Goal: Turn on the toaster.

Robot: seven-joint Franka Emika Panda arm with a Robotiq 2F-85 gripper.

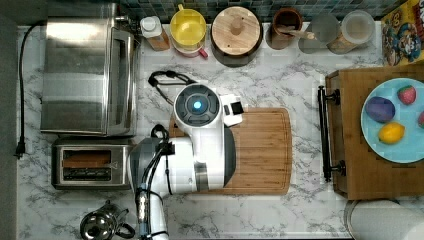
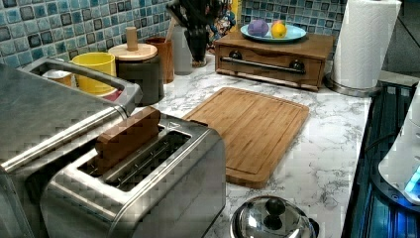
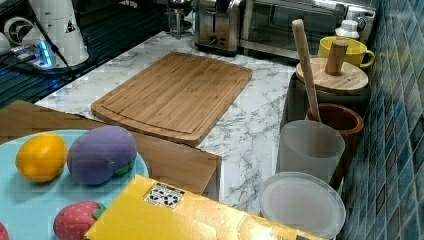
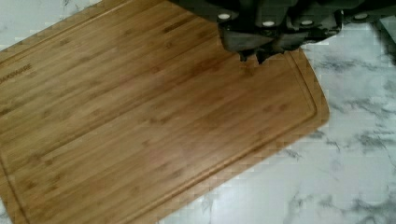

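The toaster (image 1: 90, 162) is a small brushed-steel box at the top view's left, just below the big toaster oven. It also stands in the foreground of the left view (image 2: 148, 193) and far back in the right view (image 3: 217, 25). A brown slice (image 2: 126, 136) sticks up out of one of its slots. The white arm (image 1: 197, 107) hangs over the left end of the wooden cutting board (image 1: 260, 150), to the right of the toaster in the top view. In the wrist view my gripper (image 4: 258, 55) hovers above the board (image 4: 140, 116) with its dark fingertips together and nothing between them.
A large steel toaster oven (image 1: 87, 75) stands beside the toaster, and a shiny kettle (image 1: 102, 225) sits on its other side. Jars and a yellow cup (image 1: 188, 27) line the tiled back wall. A wooden drawer box (image 1: 350, 150) carries a blue plate of toy fruit, with a paper towel roll (image 2: 364, 42) nearby.
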